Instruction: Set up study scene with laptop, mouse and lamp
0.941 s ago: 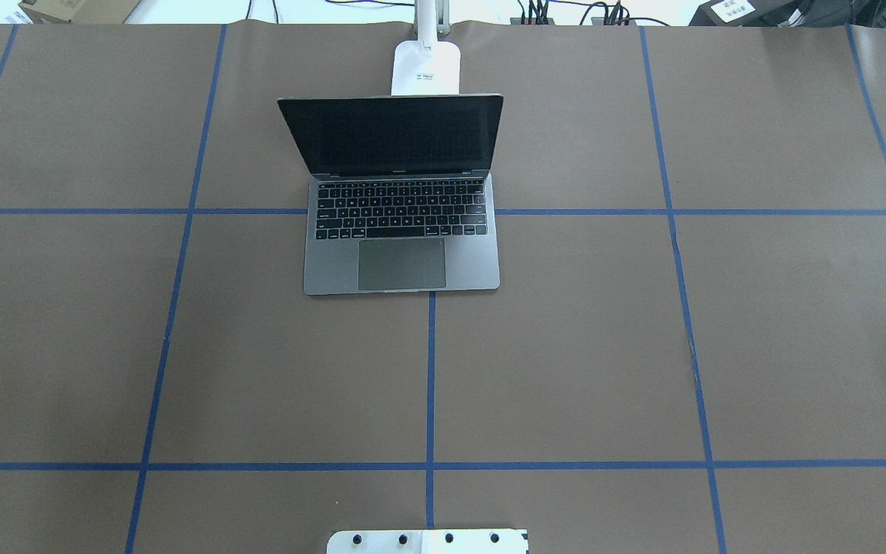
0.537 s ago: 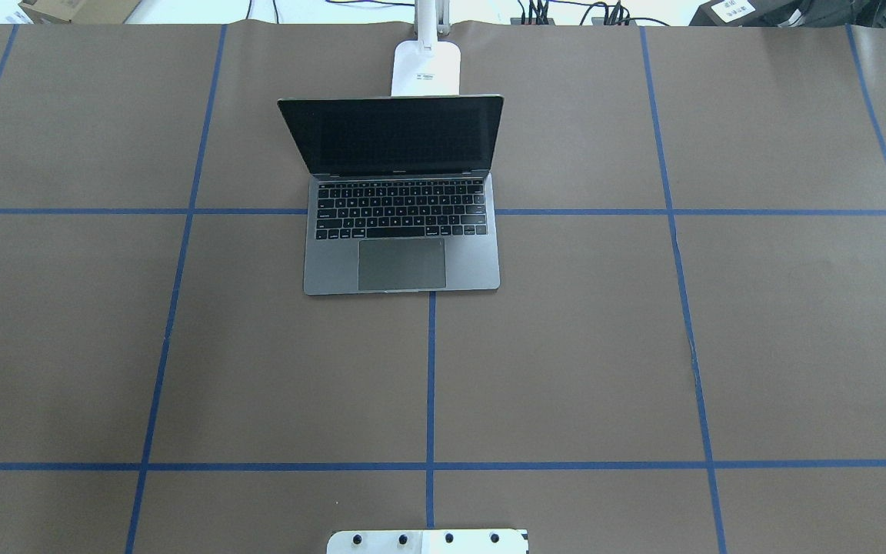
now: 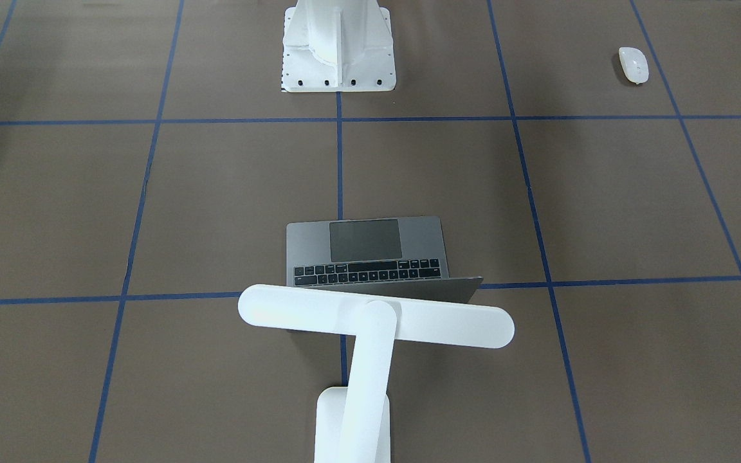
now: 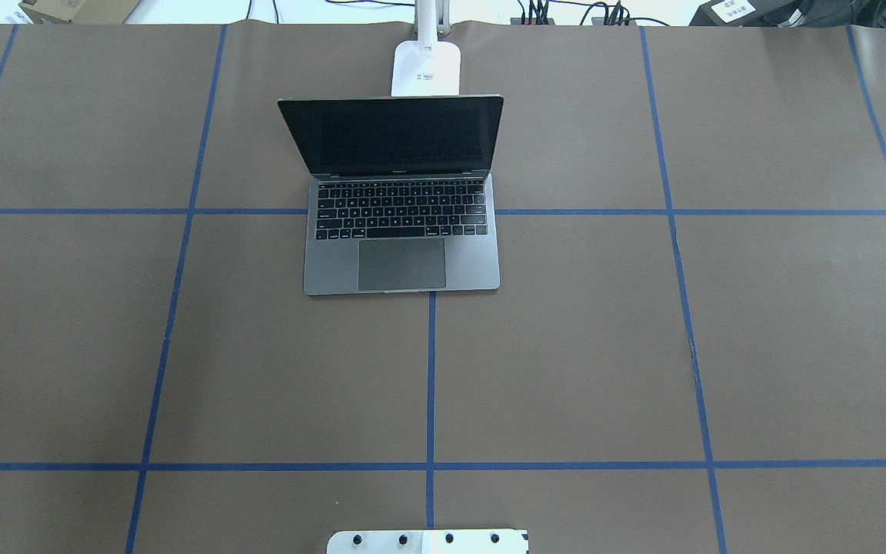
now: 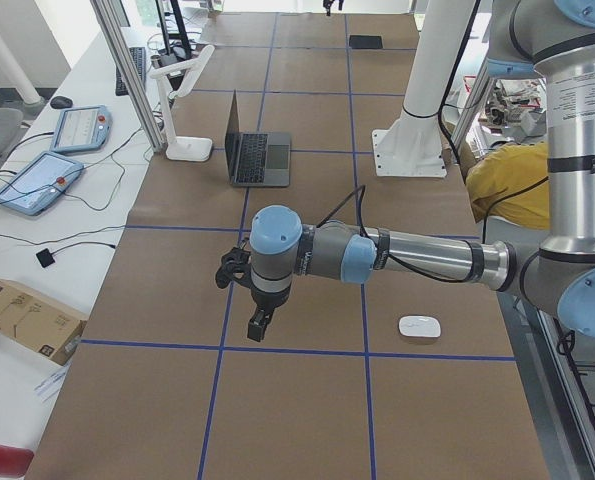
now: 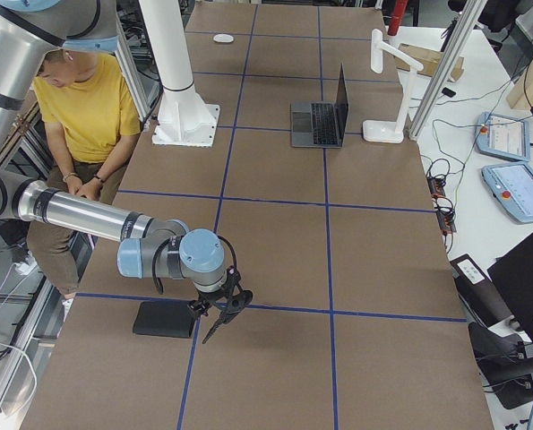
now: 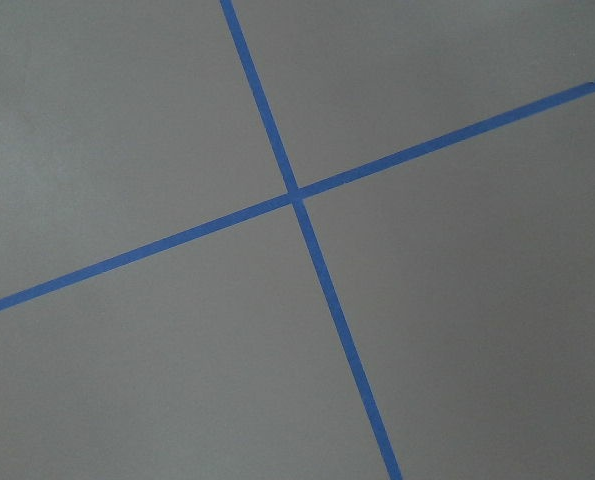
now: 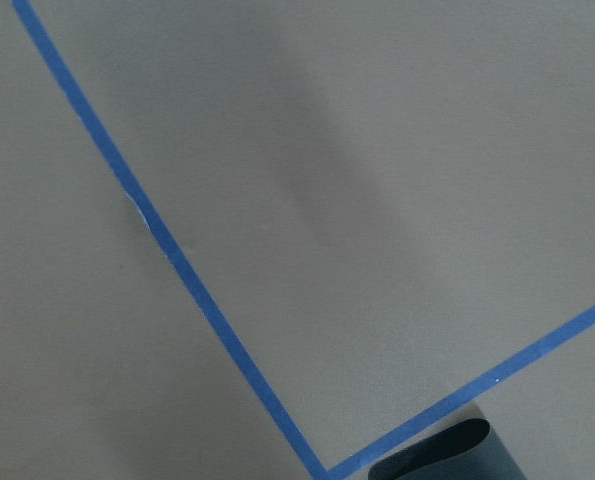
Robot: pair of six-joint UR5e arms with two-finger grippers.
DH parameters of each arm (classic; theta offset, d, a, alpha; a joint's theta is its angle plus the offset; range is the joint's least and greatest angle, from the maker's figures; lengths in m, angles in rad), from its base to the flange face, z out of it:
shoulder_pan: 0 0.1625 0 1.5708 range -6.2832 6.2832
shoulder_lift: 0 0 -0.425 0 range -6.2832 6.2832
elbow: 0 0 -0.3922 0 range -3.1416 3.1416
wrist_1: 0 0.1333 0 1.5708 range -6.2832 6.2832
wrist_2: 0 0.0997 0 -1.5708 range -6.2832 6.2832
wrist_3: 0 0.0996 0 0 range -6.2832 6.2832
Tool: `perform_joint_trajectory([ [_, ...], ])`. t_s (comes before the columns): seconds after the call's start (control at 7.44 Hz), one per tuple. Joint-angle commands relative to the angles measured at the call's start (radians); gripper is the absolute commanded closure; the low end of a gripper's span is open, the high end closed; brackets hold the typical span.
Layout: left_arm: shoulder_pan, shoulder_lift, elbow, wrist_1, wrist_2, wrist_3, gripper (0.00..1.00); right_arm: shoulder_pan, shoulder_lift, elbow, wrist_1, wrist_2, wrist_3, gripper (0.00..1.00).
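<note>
The laptop (image 4: pixel 401 265) stands open at the table's far middle, screen dark. Right behind it is the white lamp (image 3: pixel 377 316), with its base (image 4: pixel 426 68) at the far edge and its light bar over the laptop's lid. The white mouse (image 3: pixel 633 65) lies alone near the robot's side, on the left arm's half, also visible in the exterior left view (image 5: pixel 419 326). My left gripper (image 5: pixel 260 322) hangs over bare table a little way from the mouse. My right gripper (image 6: pixel 214 327) hangs beside a black sleeve (image 6: pixel 163 318). Only side views show them, so I cannot tell their state.
A white ribbed pedestal (image 3: pixel 338 45) is bolted at the robot's edge of the table. A person in a yellow top (image 6: pixel 91 116) sits beside the table on the robot's side. Blue tape lines grid the brown table (image 4: pixel 566 346). Tablets and cables lie beyond the far edge (image 5: pixel 72 130).
</note>
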Motion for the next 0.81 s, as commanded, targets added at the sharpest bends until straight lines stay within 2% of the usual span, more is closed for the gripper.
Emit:
perform_joint_trajectory([
  [0.0,0.001,0.010,0.031,-0.002,0.000,-0.018,0.00,0.001,0.009,0.004,-0.011,-0.014,0.283,0.01],
  [0.13,0.001,0.014,0.028,-0.003,0.000,-0.016,0.00,0.015,-0.001,0.010,-0.022,-0.009,0.297,0.00],
  [0.27,0.001,0.014,0.028,-0.003,0.000,-0.018,0.00,0.042,-0.025,-0.037,-0.029,-0.014,0.304,0.00],
  [0.4,0.001,0.014,0.028,-0.003,0.000,-0.018,0.00,0.199,0.004,-0.114,-0.025,-0.011,0.291,0.00],
  [0.54,0.001,0.014,0.030,-0.003,0.000,-0.018,0.00,0.226,0.043,-0.219,-0.017,0.038,0.301,0.00],
  [0.67,0.001,0.014,0.030,-0.003,0.000,-0.019,0.00,0.260,0.041,-0.216,-0.026,0.168,0.309,0.00],
])
